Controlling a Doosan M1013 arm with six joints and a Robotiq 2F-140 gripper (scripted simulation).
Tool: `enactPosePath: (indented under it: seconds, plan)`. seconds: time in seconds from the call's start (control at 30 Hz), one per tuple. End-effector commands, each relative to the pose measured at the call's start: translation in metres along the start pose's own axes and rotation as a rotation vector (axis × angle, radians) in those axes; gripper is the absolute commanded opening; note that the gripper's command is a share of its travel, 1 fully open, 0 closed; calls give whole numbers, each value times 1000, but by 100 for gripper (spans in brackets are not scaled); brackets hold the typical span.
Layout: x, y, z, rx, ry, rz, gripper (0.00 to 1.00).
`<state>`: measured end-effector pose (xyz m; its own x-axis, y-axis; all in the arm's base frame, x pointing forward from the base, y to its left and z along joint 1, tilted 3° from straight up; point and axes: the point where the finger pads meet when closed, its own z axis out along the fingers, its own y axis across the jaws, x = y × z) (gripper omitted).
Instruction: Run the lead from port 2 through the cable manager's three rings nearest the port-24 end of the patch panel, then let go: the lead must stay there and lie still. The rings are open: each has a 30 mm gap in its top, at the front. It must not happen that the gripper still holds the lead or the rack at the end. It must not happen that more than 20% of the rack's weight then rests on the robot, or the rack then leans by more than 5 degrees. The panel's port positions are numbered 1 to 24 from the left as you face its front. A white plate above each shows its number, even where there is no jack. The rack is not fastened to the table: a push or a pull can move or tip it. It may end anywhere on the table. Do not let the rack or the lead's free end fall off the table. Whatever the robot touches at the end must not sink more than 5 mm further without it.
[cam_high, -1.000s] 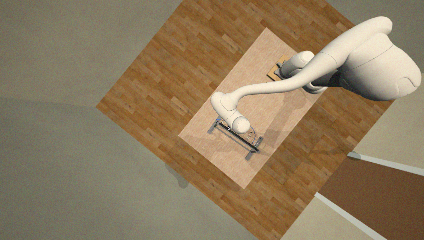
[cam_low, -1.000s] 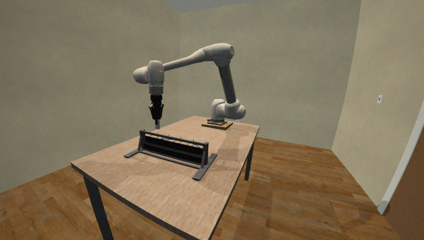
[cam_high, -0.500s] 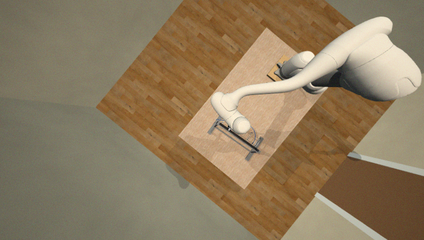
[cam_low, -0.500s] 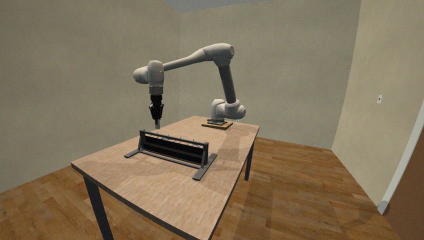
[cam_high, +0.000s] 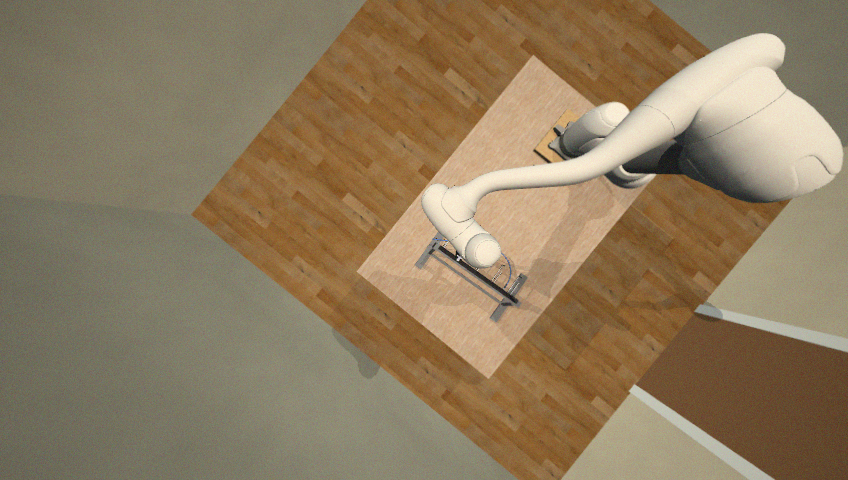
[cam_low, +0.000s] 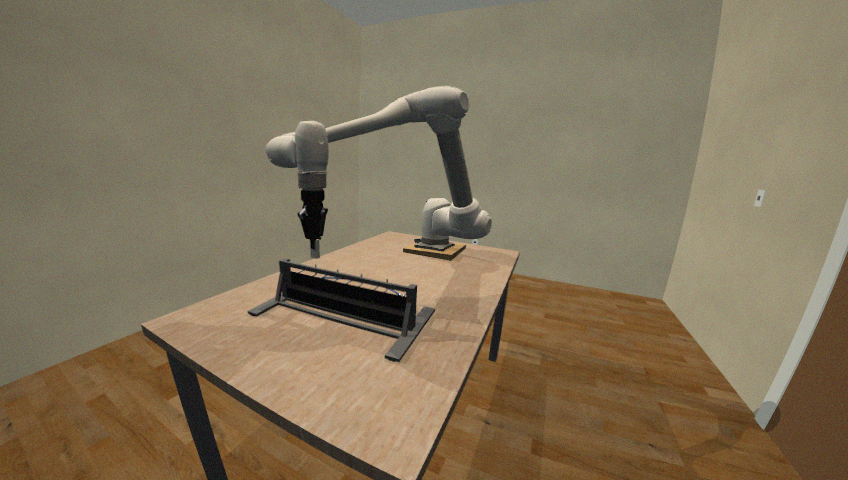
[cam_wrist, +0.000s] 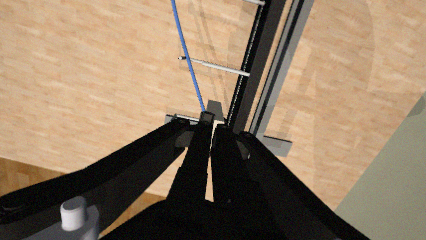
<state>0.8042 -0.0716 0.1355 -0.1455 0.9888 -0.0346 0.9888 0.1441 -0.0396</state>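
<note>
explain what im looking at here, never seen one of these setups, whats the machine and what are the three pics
The machine is a single white robot arm, bolted by its base to one end of a wooden table. At its tip are black jaws for pinching things.

One picture looks straight down from the ceiling. One is taken from across the room. The third comes from a camera on the arm's wrist, looking down past the jaws.

On the table stands a low dark rack on two feet. A thin blue lead runs along one side of it, passing a small metal prong that sticks out from the rack.

The jaws are shut and hang above one end of the rack. From across the room, nothing shows hanging from them. The wrist picture hides where the lead goes behind them.
</note>
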Motion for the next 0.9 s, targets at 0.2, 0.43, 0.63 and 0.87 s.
enactPosePath:
  seconds: [0.2,0.43,0.63,0.87]
  plan:
    - [3,-1,0,0,0,0,0]
    - [94,-36,-3,-1,0,8,0]
    - [147,-64,-2,0,0,13,0]
    - [210,-107,0,0,0,20,0]
